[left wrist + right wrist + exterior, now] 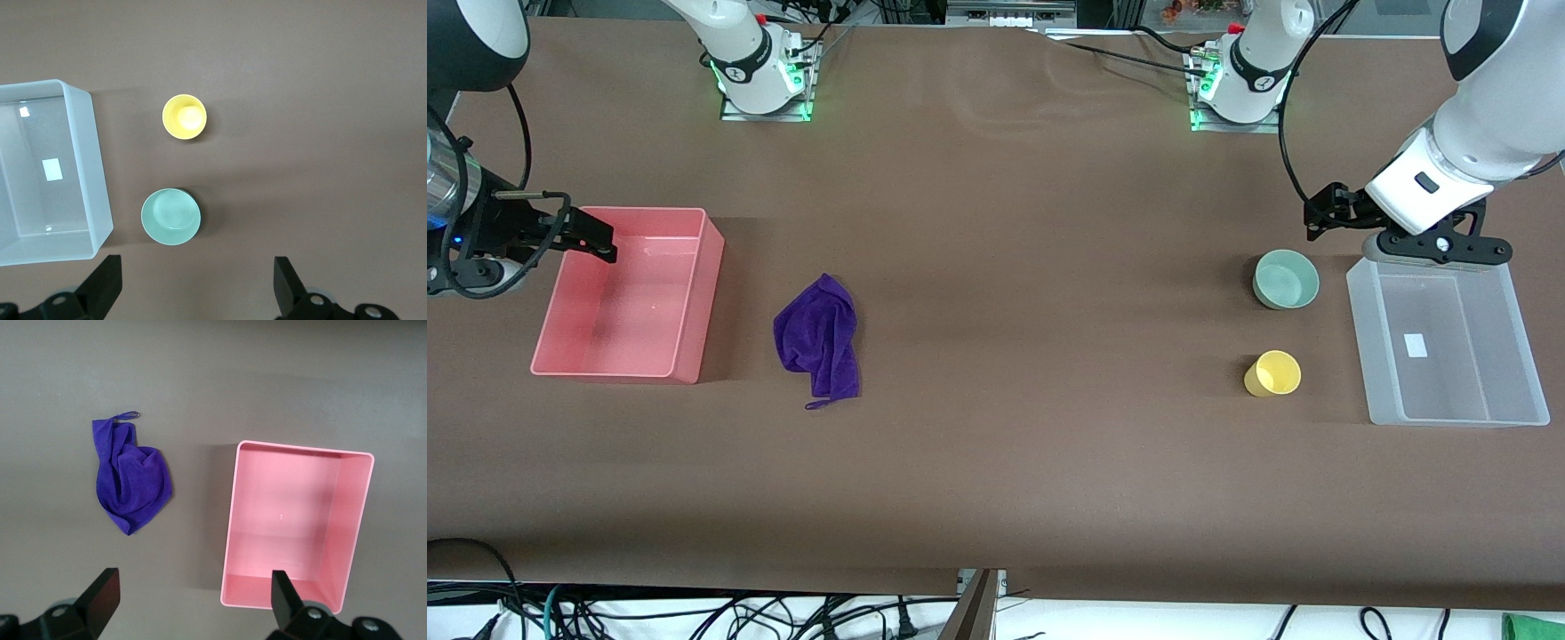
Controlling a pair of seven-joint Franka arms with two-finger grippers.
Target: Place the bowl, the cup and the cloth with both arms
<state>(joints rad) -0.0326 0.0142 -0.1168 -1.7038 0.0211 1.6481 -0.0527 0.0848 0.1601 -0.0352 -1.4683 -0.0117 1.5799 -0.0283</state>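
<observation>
Above brown table, left hand and right hand hover spread, empty.

Even, fairly bright overhead light covers the brown table. A pale sheen lies on it between the two bases. Soft shadows fall beside the pink bin under the right gripper, and beside the bowl and cup near the left gripper. Small glints sit inside the clear bin. Green lamps glow at both bases. All views are sharp; the gripper fingers look slightly soft.
</observation>
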